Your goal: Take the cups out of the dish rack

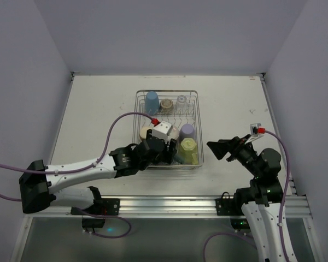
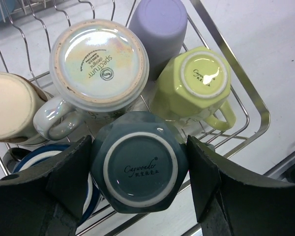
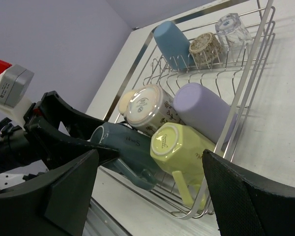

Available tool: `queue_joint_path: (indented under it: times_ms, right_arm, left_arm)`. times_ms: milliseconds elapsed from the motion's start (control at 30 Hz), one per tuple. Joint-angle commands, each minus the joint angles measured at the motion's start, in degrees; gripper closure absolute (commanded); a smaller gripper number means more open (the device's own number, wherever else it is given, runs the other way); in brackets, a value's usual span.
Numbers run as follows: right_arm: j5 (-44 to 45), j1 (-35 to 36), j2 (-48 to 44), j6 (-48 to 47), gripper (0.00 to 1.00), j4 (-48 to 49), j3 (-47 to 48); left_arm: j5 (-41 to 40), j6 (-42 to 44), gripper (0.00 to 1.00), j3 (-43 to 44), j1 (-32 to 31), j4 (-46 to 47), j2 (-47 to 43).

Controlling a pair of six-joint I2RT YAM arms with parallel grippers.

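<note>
Top view: the rack (image 1: 167, 91) sits mid-frame. A blue cup (image 1: 152, 102), beige cup (image 1: 167, 103) and clear cup (image 1: 181, 102) line its top edge, with a lavender cup (image 1: 187, 131) and yellow cup (image 1: 188, 147) at lower right. The left gripper (image 1: 161, 150) is in the rack's lower left. The right gripper (image 1: 216, 151) hovers off to the right, apart from the rack.

Left wrist: a teal cup (image 2: 140, 169) is bottom-up at lower centre, and the fingers (image 2: 69, 172) are spread to either side with the pads right at its walls. I can't tell if they're squeezing yet. A white mug (image 2: 99, 61) crowds it from above and the yellow one sits at upper right.

Right wrist: that gripper (image 3: 150, 153) has its jaws wide apart and holds nothing. The teal cup (image 3: 123, 147) lies tilted at the rack's lower left, against its neighbours.

My take: it looks like glazed ceramic, so it's stiff, fairly heavy, slick and chippable. The faceted sides give flat faces, so I'd pinch across two opposite ones near the base, firmly, and lift straight out so it doesn't knock the mug.
</note>
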Motion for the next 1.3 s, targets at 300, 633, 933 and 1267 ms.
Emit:
queue_joint_path:
  times_ms: [300,633,933,1267]
  right_arm:
    - [-4.35,1.10,3.24,11.95,0.12,12.85,-1.48]
    - [-1.19,6.82,7.45,18.29,0.14,21.64,-2.35]
    - [0.13,11.74,10.79,18.29,0.16,24.63,-2.00]
    - [9.06,15.17,10.45,22.15,0.16,23.93,-2.88]
  left_arm:
    - [-3.97,1.68,1.00,4.48,0.06,1.71,-9.92]
    - [-6.52,5.81,1.00,9.14,0.06,4.26,-11.50]
    - [-5.30,6.60,1.00,10.28,0.06,7.15,-11.85]
    - [5.51,10.38,1.00,7.92,0.06,21.92,-15.63]
